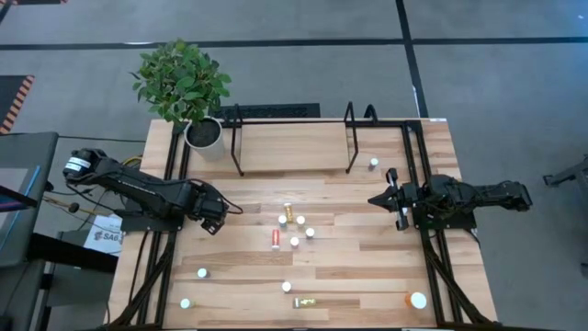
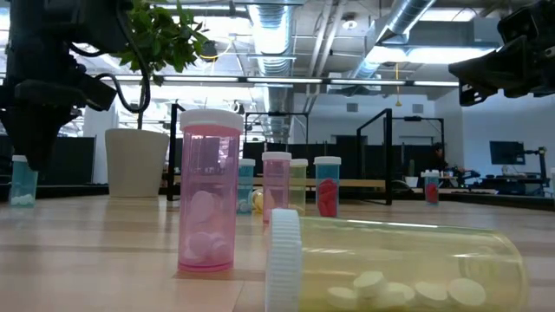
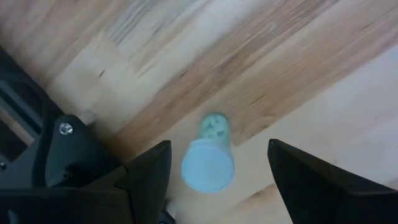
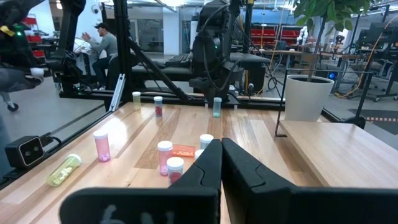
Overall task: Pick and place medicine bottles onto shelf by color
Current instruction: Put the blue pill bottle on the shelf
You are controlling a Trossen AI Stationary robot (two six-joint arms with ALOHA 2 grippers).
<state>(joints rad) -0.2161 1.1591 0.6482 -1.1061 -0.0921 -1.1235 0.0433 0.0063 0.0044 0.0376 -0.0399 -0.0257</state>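
My left gripper (image 1: 217, 215) is open and points down at the table's left side. Its fingers stand on either side of a green bottle (image 3: 209, 159) with a white cap, which stands upright on its base and shows under the gripper in the low view (image 2: 22, 182). My right gripper (image 1: 390, 199) is shut and empty, above the table's right side. Several bottles (image 1: 292, 228) stand in the middle, with a red one (image 1: 276, 237) lying among them. The shelf (image 1: 294, 147) stands at the far edge; one bottle (image 1: 374, 164) stands by its right end loop.
A potted plant (image 1: 203, 133) stands at the shelf's left end. Near the front edge are a lying yellow bottle (image 1: 306, 302), a larger orange bottle (image 1: 415, 300), and others (image 1: 202, 273) (image 1: 185, 302) (image 1: 287, 287). A person (image 4: 102, 46) sits beyond the table.
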